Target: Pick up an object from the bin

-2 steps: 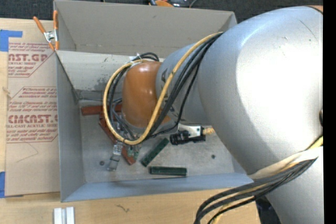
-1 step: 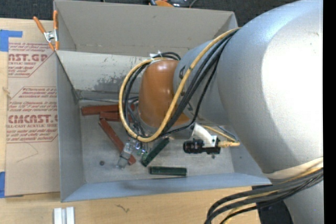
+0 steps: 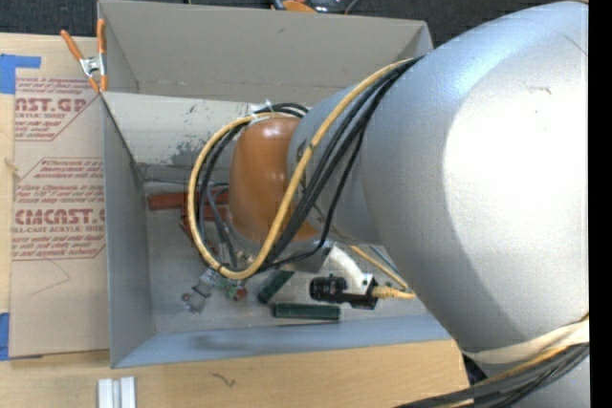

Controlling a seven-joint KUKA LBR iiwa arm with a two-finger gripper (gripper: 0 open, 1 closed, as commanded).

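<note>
My gripper [image 3: 223, 260] reaches down below the arm's orange cover into the bin's front left part, largely hidden by cables. Just below it on the bin floor lies a small grey metal piece [image 3: 199, 293]. To its right are a short dark green piece [image 3: 275, 285] and a long dark green bar [image 3: 306, 311]. A red-brown stick [image 3: 170, 202] lies to the upper left, its right end running under the cover.
A black cylindrical thing with a yellow tip [image 3: 339, 290] and a white piece [image 3: 350, 268] lie at the front right, under the arm. The arm's large grey body covers the bin's right half. The bin's left wall is close to the gripper.
</note>
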